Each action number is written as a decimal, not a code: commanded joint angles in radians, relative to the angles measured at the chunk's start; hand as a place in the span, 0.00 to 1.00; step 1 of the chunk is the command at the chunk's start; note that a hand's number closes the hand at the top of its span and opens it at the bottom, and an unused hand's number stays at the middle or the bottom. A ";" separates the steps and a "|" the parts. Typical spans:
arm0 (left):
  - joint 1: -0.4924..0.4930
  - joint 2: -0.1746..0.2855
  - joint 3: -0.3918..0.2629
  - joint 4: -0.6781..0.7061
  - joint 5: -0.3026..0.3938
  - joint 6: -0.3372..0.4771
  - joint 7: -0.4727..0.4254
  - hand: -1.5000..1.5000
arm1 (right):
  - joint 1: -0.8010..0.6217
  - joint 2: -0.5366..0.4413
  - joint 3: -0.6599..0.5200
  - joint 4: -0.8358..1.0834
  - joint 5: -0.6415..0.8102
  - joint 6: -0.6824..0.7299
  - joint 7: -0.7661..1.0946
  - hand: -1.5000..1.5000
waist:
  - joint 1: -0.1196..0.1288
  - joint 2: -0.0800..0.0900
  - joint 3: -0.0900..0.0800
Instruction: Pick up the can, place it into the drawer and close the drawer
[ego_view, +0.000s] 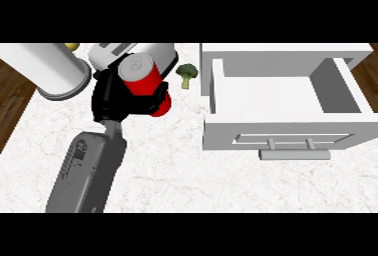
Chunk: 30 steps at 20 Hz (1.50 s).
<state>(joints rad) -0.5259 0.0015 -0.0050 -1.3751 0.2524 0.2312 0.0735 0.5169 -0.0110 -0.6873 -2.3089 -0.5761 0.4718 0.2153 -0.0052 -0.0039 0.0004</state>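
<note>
White marbled counter (221, 185) fills most of the head view, with dark wood floor (15, 105) showing past its left edge and again at the far right. On the right of the counter stands a white drawer (284, 132), pulled open, with its grey bar handle (295, 149) on the front panel facing the lower edge.

Left of the drawer and well outside it is the can (142, 80), red-bodied with a grey top. The left hand (111, 100) has its black fingers curled round the can's lower half, and its grey forearm (85, 170) comes up from the lower left. The can is tilted: its long axis runs from the grey top at the upper left down to the red base at the lower right, so the top face is turned up toward the camera. Faint marks on that top face are too small to read, and so are the dark marks on the forearm's casing. Whether the base touches the counter cannot be told.

Just right of the can, between it and the drawer, lies a small broccoli floret (187, 75). A big white cylinder (52, 65) on a grey base stands at the upper left, near the hand. A white and grey object (118, 50) sits behind the can, partly hidden.
</note>
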 joint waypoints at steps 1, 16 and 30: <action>-0.002 0.023 -0.011 -0.090 -0.015 0.023 0.085 1.00 | 0.013 0.010 -0.038 -0.030 -0.026 0.008 0.018 0.00 | -0.001 0.002 0.000; -0.455 -0.001 -0.117 0.208 0.017 0.306 0.126 1.00 | -0.097 -0.042 0.006 0.058 0.021 -0.018 0.037 0.00 | -0.016 0.006 0.000; -0.741 -0.001 -0.190 0.555 0.196 0.376 0.012 1.00 | -0.104 0.003 0.030 -0.005 0.036 -0.030 0.073 0.00 | -0.031 0.009 0.000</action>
<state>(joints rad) -1.1827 0.0001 -0.1788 -0.9055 0.4031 0.5879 0.0973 0.4186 -0.0250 -0.6767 -2.2839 -0.5514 0.4516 0.2629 -0.0342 0.0044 0.0007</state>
